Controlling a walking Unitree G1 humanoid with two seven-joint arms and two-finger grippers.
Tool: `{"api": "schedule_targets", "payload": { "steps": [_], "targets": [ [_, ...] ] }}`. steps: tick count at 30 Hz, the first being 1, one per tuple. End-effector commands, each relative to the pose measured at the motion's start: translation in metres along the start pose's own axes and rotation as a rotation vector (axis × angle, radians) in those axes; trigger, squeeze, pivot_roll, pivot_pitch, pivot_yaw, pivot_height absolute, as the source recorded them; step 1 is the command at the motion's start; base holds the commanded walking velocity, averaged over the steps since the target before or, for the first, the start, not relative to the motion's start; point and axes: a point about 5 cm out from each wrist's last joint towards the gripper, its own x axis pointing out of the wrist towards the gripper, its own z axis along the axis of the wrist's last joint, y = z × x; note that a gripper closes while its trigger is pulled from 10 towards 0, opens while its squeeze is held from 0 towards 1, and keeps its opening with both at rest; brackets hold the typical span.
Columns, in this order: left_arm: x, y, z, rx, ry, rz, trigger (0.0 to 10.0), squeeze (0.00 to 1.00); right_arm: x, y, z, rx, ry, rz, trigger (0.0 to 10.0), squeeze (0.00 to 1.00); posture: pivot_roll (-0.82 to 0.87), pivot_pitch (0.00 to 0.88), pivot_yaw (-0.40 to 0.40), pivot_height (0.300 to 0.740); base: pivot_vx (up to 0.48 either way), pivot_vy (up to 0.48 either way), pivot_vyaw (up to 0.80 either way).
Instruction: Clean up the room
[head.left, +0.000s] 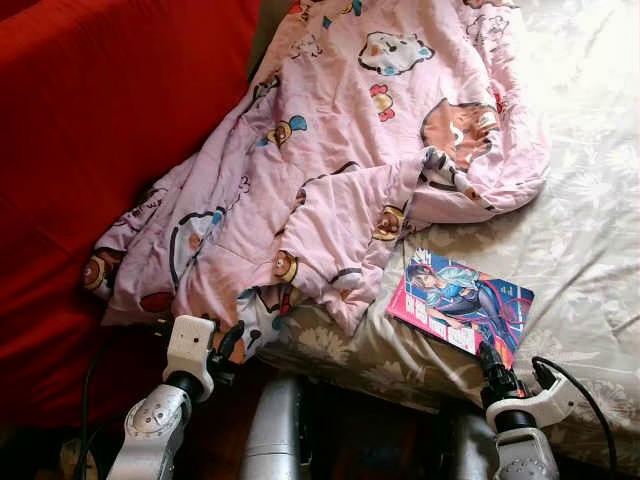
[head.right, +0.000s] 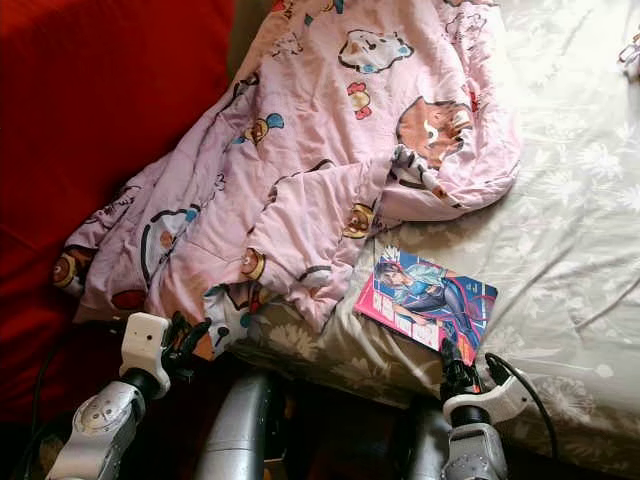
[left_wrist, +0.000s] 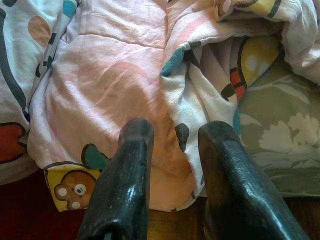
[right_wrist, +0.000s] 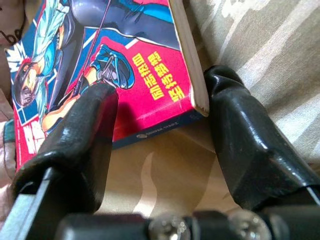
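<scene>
We stand at the near edge of a bed (head.left: 590, 250), whose sheet runs away from us and to our right. A quilt (head.left: 330, 170) lies crumpled on it, spreading from the far middle down to the near left, where its corner hangs over the bed's edge. Left of the quilt, touching it, a large cushion (head.left: 100, 150) runs along the bed's left side. A book (head.left: 462, 302) lies flat on the sheet just right of the quilt's near fold, close to the near edge. Our left gripper (head.left: 228, 350) sits at the hanging quilt corner; our right gripper (head.left: 512, 368) sits at the book's near corner, one finger on either side of it
</scene>
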Motion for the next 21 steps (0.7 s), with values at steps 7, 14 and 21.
{"api": "schedule_targets", "payload": {
  "steps": [7, 14, 21],
  "targets": [
    [-0.006, 0.004, -0.009, 0.020, 0.048, 0.006, 10.0, 0.00, -0.001, 0.003, -0.009, 0.044, 0.019, 0.010, 0.0, 0.00, 0.17, 0.246, 0.170, 0.602, 0.000, 0.000, 0.00],
    [-0.006, 0.004, -0.009, 0.022, 0.050, 0.006, 10.0, 0.00, 0.004, 0.010, -0.008, 0.051, 0.005, 0.040, 0.0, 0.00, 0.17, 0.248, 0.170, 0.602, 0.000, 0.000, 0.00],
    [-0.006, 0.003, -0.010, 0.019, 0.052, 0.005, 10.0, 0.00, 0.005, 0.013, -0.010, 0.038, 0.025, 0.055, 0.0, 0.00, 0.17, 0.244, 0.168, 0.602, 0.000, 0.000, 0.00]
  ]
}}
